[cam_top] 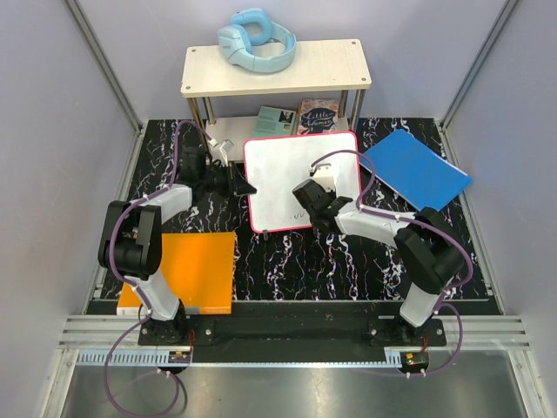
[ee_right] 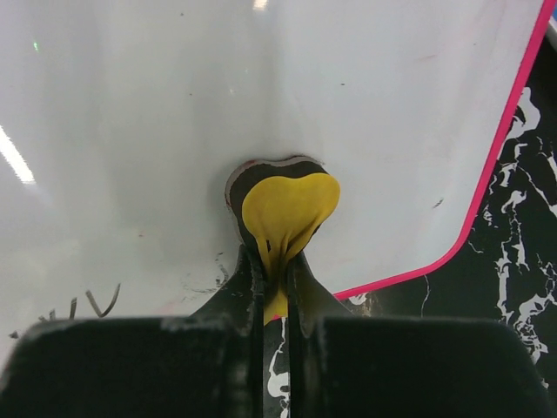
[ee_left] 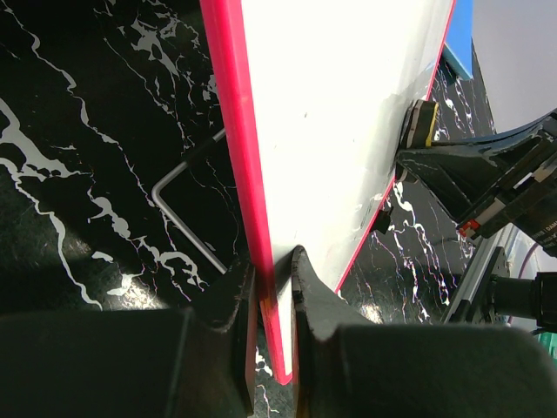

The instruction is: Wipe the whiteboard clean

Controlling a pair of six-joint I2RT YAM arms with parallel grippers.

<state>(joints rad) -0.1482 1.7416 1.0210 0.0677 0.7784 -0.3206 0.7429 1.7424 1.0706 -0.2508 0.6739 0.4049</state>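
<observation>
The whiteboard (cam_top: 287,170) lies in the middle of the counter (cam_top: 287,261), between an orange sheet (cam_top: 204,266) at the near left and a blue sheet (cam_top: 418,170) at the far right. The left fingers (ee_left: 322,313) are closed narrow on the board's pink rim at its left edge, holding it. That edge is lifted off the counter. The right fingers (ee_right: 306,300) are pinched on a yellow wiping pad (ee_right: 287,205), which is pressed flat against the white surface near the board's near edge.

Most of the board looks clean. A few dark pen strokes (ee_right: 96,305) show just left of the pad, close to the near edge, with faint smudges between them and the pad. The wiping seems close to done.

To finish well, the pad should probably travel left along the near edge, with steady downward pressure so its whole face stays in contact. Short overlapping passes would likely lift the ink better than one fast sweep. The left grip needs to hold firm, since a sideways push could slide or turn the board. The strokes sit near the rim, so the pad risks slipping off the edge onto the counter. A slow pass is safer there.
</observation>
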